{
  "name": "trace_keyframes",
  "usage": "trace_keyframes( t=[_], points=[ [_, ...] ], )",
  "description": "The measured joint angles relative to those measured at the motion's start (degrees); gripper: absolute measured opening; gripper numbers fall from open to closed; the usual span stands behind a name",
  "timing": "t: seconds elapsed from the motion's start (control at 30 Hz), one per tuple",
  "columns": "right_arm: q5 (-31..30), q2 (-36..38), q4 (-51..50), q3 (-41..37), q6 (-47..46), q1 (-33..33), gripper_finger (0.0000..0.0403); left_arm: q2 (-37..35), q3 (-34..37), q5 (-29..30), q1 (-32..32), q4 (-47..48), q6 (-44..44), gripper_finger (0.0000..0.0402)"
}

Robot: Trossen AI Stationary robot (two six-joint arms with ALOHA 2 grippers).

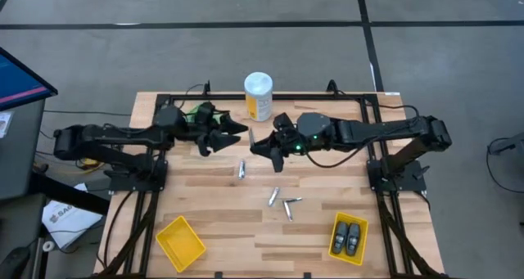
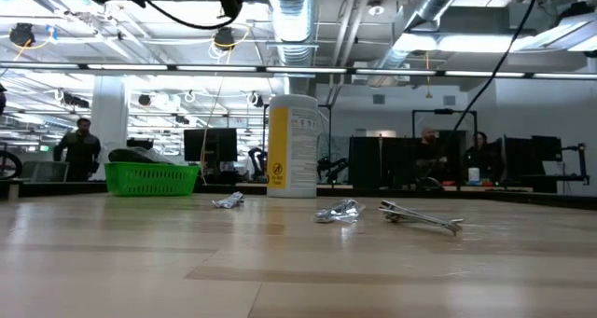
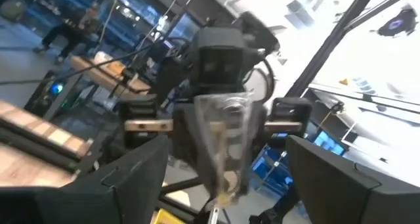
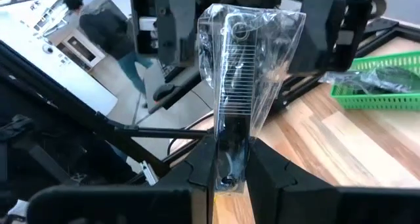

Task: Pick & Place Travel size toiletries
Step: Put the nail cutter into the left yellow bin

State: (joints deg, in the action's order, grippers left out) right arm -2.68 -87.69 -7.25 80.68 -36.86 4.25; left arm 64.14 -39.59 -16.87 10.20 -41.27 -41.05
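Both grippers meet in mid-air above the table's far middle. My right gripper (image 1: 259, 144) (image 4: 231, 152) is shut on a clear plastic bag (image 4: 252, 60) (image 3: 223, 138). My left gripper (image 1: 237, 134) (image 3: 226, 145) faces it, open, with one finger on either side of the bag's other end and a gap to each. Four silver tubes (image 1: 241, 169) (image 1: 273, 196) (image 1: 289, 205) lie flat on the wood. Two dark pod pieces (image 1: 349, 236) lie in the near right yellow bin. No dark discs show. My right gripper pinches the clear bag's narrow end (image 4: 230, 129) between its two fingers, coming level from the table's right. The bag is lifted clear of the table and stands out past the fingertips toward my left gripper, widening away from them.
A white-and-yellow canister (image 1: 258, 96) (image 2: 292, 146) stands at the far edge. A green bin (image 1: 201, 113) (image 2: 152, 176) sits under my left arm. An empty yellow bin (image 1: 181, 243) lies near left; the other yellow bin (image 1: 361, 245) lies near right. People stand beyond the table.
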Motion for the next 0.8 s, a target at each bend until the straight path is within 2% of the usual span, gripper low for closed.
trace_keyframes(
  t=[0.13,0.33,0.6,0.8],
  points=[
    [0.9,-0.7,-0.8,-0.2,0.3,-0.7,0.005,1.0,0.0,0.3,-0.6,-2.9,0.1,0.0299],
    [2.7,-2.4,0.7,0.0,0.4,-1.1,0.005,3.1,-0.4,1.8,-0.6,-2.7,0.0,0.0298],
    [2.9,-2.6,1.5,0.0,0.4,-1.4,0.005,5.2,-0.7,1.2,-1.7,-2.8,0.1,0.0297],
    [4.2,-2.6,2.3,0.0,0.4,-1.4,0.0051,5.2,-0.7,0.9,-2.0,-3.0,0.2,0.0264]
  ],
)
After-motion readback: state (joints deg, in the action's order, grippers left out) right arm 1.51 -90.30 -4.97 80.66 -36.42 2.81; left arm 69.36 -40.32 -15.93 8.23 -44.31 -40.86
